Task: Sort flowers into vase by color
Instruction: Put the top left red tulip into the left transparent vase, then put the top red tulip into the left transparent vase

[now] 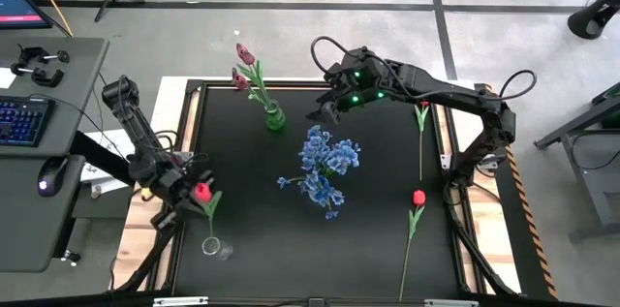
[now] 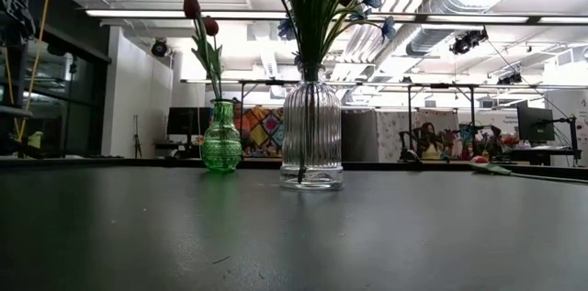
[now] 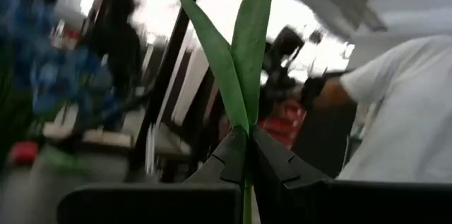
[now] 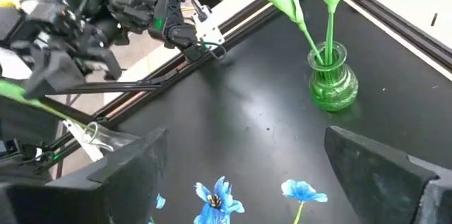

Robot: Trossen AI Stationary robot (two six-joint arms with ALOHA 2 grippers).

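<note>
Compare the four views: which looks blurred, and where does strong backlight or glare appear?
Left wrist view: background blurred, bright behind the green leaves. Low view: ceiling lights backlight the clear vase and green vase. High and right wrist views: evenly lit, sharp.

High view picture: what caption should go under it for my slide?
Left gripper holds a red tulip above a small clear vase; right gripper hovers open beside the blue flowers.

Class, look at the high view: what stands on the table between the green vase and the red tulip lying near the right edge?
The bunch of blue flowers stands between the green vase and that red tulip, seen in the high view.
</note>
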